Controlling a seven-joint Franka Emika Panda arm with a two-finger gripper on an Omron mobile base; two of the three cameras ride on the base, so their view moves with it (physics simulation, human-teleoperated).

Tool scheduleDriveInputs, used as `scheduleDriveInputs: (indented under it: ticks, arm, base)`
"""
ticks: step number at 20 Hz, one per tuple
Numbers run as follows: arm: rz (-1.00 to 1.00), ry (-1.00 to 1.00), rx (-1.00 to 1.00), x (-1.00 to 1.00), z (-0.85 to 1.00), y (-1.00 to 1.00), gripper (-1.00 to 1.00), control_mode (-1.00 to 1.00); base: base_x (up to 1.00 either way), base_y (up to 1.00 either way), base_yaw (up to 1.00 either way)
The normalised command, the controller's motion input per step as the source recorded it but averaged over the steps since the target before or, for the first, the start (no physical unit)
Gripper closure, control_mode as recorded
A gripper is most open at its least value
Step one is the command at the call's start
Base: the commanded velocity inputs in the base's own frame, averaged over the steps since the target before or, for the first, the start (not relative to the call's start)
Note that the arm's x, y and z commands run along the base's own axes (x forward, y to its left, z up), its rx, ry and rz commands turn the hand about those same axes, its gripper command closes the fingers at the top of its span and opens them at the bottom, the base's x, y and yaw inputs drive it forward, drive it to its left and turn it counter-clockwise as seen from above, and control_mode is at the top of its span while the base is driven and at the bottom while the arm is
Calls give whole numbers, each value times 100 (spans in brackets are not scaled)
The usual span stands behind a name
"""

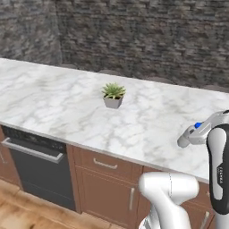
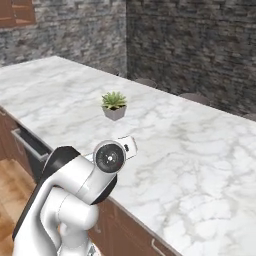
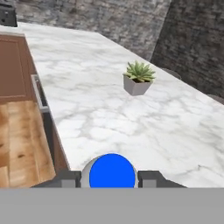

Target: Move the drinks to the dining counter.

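Up over the marble dining counter [image 3: 87, 109], the gripper [image 3: 112, 178] grips the blue-capped bottle [image 3: 112, 173] between its fingers, near a small potted plant [image 3: 138, 78].

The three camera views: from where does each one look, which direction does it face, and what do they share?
Left base view: behind the arm's left, facing down over the dining counter; the arm rises lower right, carrying the blue-capped bottle.
Right base view: behind the arm's right, facing the same counter; the white arm fills the lower left.
Hand view: looks along the end effector, shut on the bottle's blue cap, across the marble.
Shared: all show the potted plant on the marble top.
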Motion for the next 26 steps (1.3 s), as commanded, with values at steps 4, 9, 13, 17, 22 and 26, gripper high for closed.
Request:
scheduleDriveInputs:
  ticks: [4,9,13,17,22,26]
  arm:
    - [0,0,0,0,0,0,100,100]
    - [0,0,0,0,0,0,100,100]
    - [0,0,0,0,0,0,100,100]
    - [0,0,0,0,0,0,100,100]
    - [0,0,0,0,0,0,100,100]
    - [0,0,0,0,0,0,100,100]
  base:
    - [0,0,-35]
    - [3,0,-36]
    - [6,0,-34]
    - [14,0,-27]
    - [16,0,-18]
    - [11,1,-7]
